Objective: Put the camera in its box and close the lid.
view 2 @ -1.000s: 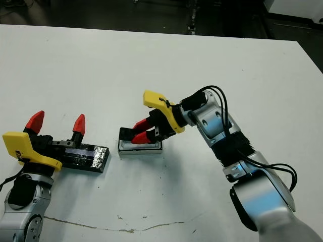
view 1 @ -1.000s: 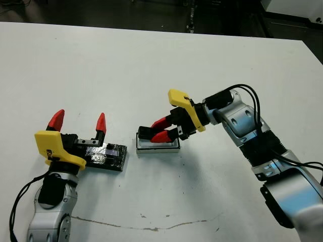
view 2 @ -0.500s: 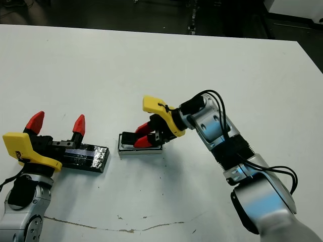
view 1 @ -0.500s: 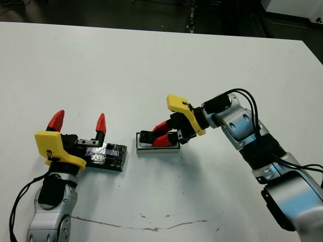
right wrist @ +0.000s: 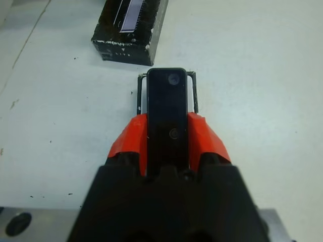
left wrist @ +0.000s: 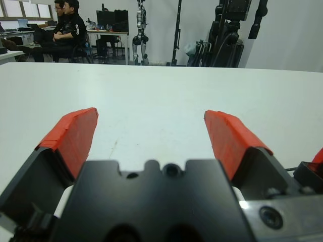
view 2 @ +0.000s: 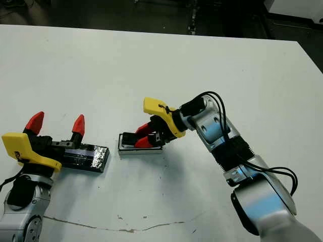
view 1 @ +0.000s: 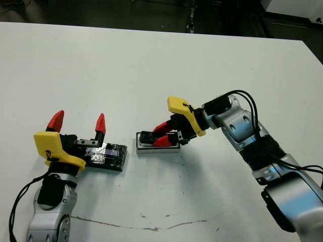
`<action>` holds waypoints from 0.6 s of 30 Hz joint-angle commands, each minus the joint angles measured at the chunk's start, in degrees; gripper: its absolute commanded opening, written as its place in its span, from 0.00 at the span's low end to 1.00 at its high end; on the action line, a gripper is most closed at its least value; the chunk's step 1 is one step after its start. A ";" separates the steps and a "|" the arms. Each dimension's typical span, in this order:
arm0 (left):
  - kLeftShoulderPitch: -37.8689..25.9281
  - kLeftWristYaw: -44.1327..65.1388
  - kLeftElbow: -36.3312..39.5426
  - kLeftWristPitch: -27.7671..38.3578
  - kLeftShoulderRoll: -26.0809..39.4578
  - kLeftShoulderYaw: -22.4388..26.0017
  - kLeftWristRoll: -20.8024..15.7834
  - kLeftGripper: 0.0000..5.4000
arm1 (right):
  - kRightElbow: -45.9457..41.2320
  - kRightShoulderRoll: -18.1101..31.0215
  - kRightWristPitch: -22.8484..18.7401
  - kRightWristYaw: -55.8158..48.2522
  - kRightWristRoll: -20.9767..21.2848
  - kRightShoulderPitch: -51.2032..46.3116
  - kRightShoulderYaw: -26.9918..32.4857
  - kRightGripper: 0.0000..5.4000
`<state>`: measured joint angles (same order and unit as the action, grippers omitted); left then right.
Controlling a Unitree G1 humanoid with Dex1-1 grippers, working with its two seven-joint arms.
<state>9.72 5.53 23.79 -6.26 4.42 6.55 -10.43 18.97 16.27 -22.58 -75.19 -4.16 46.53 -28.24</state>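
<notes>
Head eyes look down on table [view 1: 151, 60]; wrist cameras sit close.

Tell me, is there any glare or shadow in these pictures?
Head views: the lid throws back foil-like glints, and a soft shadow lies on the table under the right gripper. Right wrist view: the camera shows small reflections on its glossy face.

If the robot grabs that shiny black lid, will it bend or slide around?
The lid looks like a flat, hard-edged slab, so it probably stays stiff. Its glossy top might be slippery for the left claw, which is open above it. Lying flat on the table, it shouldn't roll or tip.
</notes>
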 commanded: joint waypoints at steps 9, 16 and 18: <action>0.89 0.36 -0.03 0.10 0.44 0.27 -0.07 1.00 | -1.97 3.24 -0.94 -0.12 4.05 0.35 -2.23 0.31; 0.85 0.00 -0.06 0.11 0.36 0.24 0.36 1.00 | -0.76 3.03 -0.68 -1.90 2.91 1.17 -2.13 0.50; 0.80 0.05 -0.21 0.33 0.42 0.21 0.54 1.00 | -0.09 3.06 1.03 -2.13 3.21 1.41 -2.19 0.56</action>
<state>9.86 5.58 23.79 -6.19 4.44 6.59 -10.32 17.75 17.98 -22.39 -76.79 -1.83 48.06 -30.13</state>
